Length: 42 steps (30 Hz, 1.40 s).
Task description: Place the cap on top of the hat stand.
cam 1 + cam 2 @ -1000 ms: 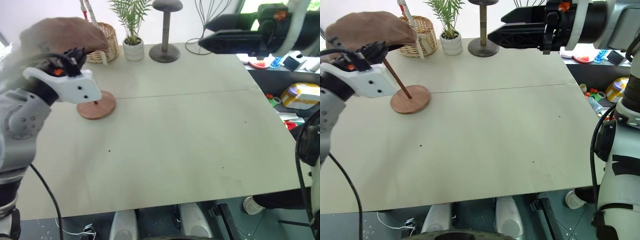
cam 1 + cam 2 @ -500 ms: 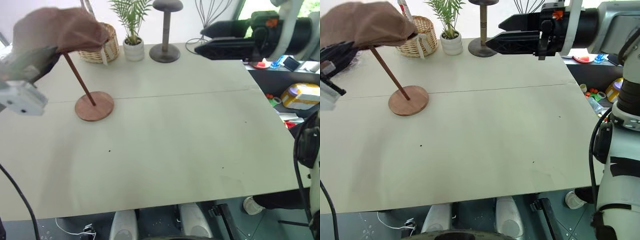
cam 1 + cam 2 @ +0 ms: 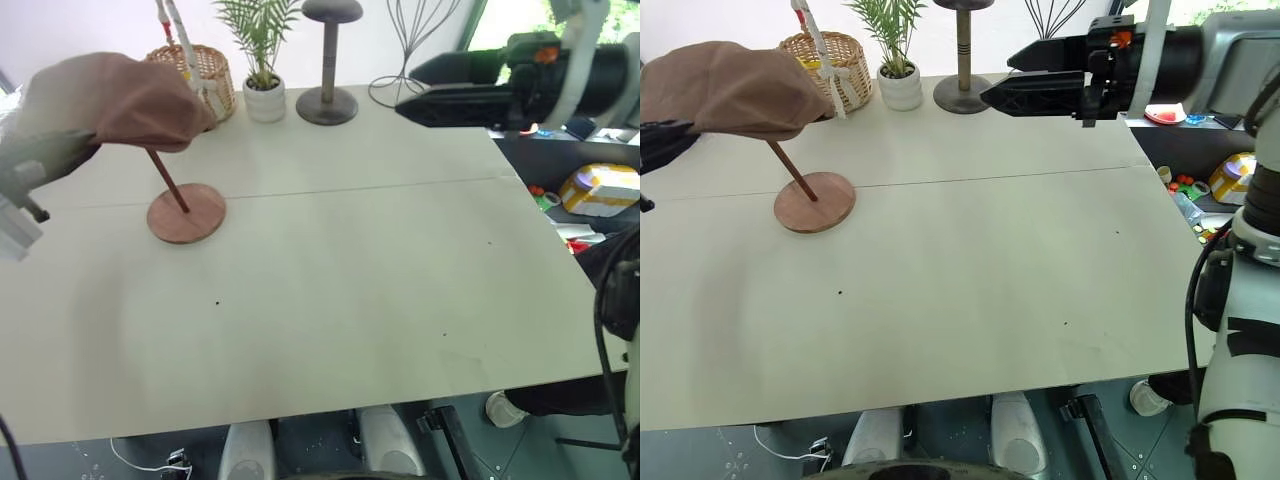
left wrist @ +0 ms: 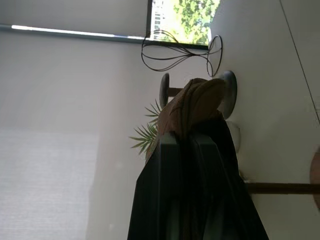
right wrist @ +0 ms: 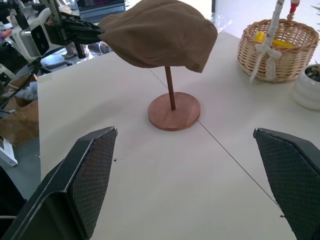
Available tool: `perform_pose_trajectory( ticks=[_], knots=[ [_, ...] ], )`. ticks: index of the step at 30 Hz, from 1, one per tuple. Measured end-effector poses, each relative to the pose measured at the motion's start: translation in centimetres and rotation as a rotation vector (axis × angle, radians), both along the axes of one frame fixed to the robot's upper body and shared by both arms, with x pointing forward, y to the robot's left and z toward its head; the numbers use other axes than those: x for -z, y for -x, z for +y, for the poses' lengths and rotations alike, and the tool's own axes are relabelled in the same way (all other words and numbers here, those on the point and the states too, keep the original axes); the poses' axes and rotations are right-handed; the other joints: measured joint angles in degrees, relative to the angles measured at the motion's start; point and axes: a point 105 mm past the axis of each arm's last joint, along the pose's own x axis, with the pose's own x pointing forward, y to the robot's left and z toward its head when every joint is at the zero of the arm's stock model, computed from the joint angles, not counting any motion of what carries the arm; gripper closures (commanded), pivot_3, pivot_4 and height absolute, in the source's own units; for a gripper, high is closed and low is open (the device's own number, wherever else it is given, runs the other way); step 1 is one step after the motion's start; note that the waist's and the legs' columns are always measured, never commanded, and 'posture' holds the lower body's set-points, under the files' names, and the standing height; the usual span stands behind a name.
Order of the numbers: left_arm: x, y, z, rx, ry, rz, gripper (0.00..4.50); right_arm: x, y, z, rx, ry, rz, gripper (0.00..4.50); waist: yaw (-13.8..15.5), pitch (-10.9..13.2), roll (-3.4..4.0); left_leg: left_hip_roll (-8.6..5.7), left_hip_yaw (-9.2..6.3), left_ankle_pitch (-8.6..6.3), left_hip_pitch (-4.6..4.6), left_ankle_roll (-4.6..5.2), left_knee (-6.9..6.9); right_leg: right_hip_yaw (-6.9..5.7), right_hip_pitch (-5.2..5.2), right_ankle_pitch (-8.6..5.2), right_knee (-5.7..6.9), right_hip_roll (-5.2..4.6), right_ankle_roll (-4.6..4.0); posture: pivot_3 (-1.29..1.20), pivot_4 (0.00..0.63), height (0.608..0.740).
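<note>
L gripper (image 5: 85, 34) sits at the far-left edge of the table (image 3: 350, 290), fingers together, tips right by the cap's (image 3: 730, 88) left rim. In the left wrist view the two black fingers (image 4: 170, 200) run up to the brown fabric, but can't tell if cloth is pinched between them. L arm reaches in from the left, gripper about level, pointing toward the cap.

Cap rests on top of the hat stand (image 3: 800, 185), covering its top disc; slanted stem and round base show below.

R gripper (image 3: 995, 88) is held high over the far side of the table, fingers spread wide, nothing in them, pointing left, well apart from the cap.

Behind: wicker basket (image 3: 830, 65), potted plant (image 3: 898, 80), grey stand (image 3: 330, 95), wire stand (image 3: 410, 40).
</note>
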Motion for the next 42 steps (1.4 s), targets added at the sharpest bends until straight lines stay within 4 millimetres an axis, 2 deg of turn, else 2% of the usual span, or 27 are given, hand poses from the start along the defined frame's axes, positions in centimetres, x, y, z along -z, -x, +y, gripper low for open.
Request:
perform_pose_trajectory(
  ticks=[2, 5, 7, 8, 12, 18, 22, 27, 31, 36, 38, 39, 41, 42],
  knots=[
    [0.6, 0.0, 0.3, 0.0, -0.012, 0.011, 4.47, -0.1, 0.6, 0.3, -0.036, 0.005, -0.007, 0.0, -0.1, 0.0, 0.0, 0.02, 0.0, 0.0, 0.0, 0.0, 0.0, 0.0, 0.0, 0.0, 0.0, 0.02, 0.0, 0.0, 0.15, 0.728],
    [1.0, 0.0, 0.5, 0.004, -0.012, 0.02, 3.4, -0.1, 0.9, 0.3, -0.049, 0.009, -0.009, 0.0, 0.0, 0.0, 0.01, 0.02, 0.02, 0.0, 0.01, 0.0, 0.02, 0.01, 0.0, 0.0, 0.01, 0.01, 0.0, 0.0, 0.15, 0.728],
    [1.5, 0.0, 0.8, -0.002, -0.013, 0.032, 2.47, -0.1, 0.9, 0.2, -0.049, 0.011, -0.01, 0.0, 0.0, 0.0, 0.01, 0.03, 0.02, 0.0, 0.0, 0.0, 0.02, 0.0, 0.0, 0.0, 0.01, 0.01, 0.0, 0.0, 0.15, 0.728],
    [1.6, 0.0, 1.0, -0.01, -0.006, 0.037, 1.82, -0.1, 0.9, 0.2, -0.048, 0.013, -0.009, 0.0, 0.0, 0.0, 0.01, 0.03, 0.02, 0.0, 0.0, 0.0, 0.02, 0.0, 0.0, 0.0, 0.01, 0.01, -0.01, 0.0, 0.15, 0.728],
    [1.6, 0.0, 1.3, -0.024, 0.011, 0.035, 0.01, 0.0, 0.7, 0.3, -0.047, 0.014, -0.006, 0.0, 0.0, 0.0, 0.01, 0.03, 0.03, 0.0, 0.0, 0.0, 0.02, 0.0, 0.0, 0.0, 0.01, 0.01, 0.0, 0.0, 0.15, 0.728],
    [2.3, 0.8, 2.2, -0.079, 0.058, 0.02, 0.01, 0.0, 0.3, 0.3, -0.043, 0.004, 0.0, 0.0, -0.1, 0.0, 0.02, 0.07, 0.07, 0.0, 0.01, 0.0, -0.02, 0.01, -0.04, 0.0, 0.01, 0.01, -0.01, 0.0, 0.15, 0.728],
    [2.9, 1.6, 0.6, -0.101, 0.096, -0.033, 0.01, 0.1, -0.2, 0.4, -0.035, -0.006, -0.003, 0.0, 0.1, 0.0, 0.02, 0.09, 0.14, 0.0, -0.01, 0.0, 0.0, 0.02, -0.02, 0.0, 0.0, 0.0, -0.01, 0.0, 0.15, 0.728],
    [3.7, 1.6, -1.5, -0.295, 0.157, -0.065, 0.01, 0.1, -0.2, 0.6, -0.04, -0.007, -0.007, 0.0, 0.2, 0.0, -0.02, 0.13, 0.19, 0.0, 0.0, -0.01, 0.02, 0.01, 0.01, 0.0, -0.01, 0.01, -0.01, 0.0, 0.15, 0.728],
    [3.3, 2.1, -2.6, -0.421, 0.197, -0.102, 0.01, 0.1, -0.2, 0.5, -0.039, -0.008, -0.006, 0.0, 0.1, -0.1, 0.0, 0.15, 0.19, 0.0, 0.05, -0.01, 0.03, 0.02, 0.02, 0.01, 0.03, 0.05, -0.01, 0.0, 0.15, 0.728],
    [2.8, 1.6, -1.6, -0.602, 0.218, -0.111, 0.01, 0.1, -0.4, 0.5, -0.033, -0.011, -0.005, 0.0, 0.1, -0.1, 0.02, 0.15, 0.18, 0.0, 0.07, -0.01, 0.03, 0.02, 0.02, 0.0, 0.03, 0.07, -0.01, 0.0, 0.15, 0.728],
    [3.1, 1.3, -1.6, -0.624, 0.229, -0.094, 0.01, 0.2, -0.4, 0.6, -0.033, -0.014, -0.004, 0.0, 0.1, -0.1, 0.02, 0.15, 0.19, 0.0, 0.06, 0.0, 0.03, 0.02, 0.02, 0.0, 0.03, 0.06, -0.01, 0.0, 0.15, 0.728],
    [3.2, 1.2, -1.6, -0.63, 0.237, -0.084, 0.54, 0.2, -0.4, 0.7, -0.034, -0.016, -0.003, 0.0, 0.1, -0.1, 0.02, 0.15, 0.18, 0.0, 0.06, -0.01, 0.04, 0.02, 0.02, 0.0, 0.03, 0.07, -0.01, 0.0, 0.15, 0.728],
    [3.4, 1.0, -1.5, -0.64, 0.248, -0.073, 1.2, 0.3, -0.6, 0.6, -0.027, -0.018, 0.0, 0.0, 0.1, -0.1, 0.02, 0.15, 0.18, 0.0, 0.05, 0.0, 0.03, 0.02, 0.02, 0.0, 0.02, 0.06, -0.01, 0.0, 0.15, 0.728],
    [3.5, 1.0, -1.5, -0.641, 0.252, -0.068, 1.84, 0.4, -0.6, 0.6, -0.023, -0.021, 0.002, 0.0, 0.1, -0.1, 0.02, 0.15, 0.18, 0.0, 0.05, 0.0, 0.03, 0.02, 0.02, 0.0, 0.01, 0.06, -0.01, 0.0, 0.15, 0.728]
  ],
)
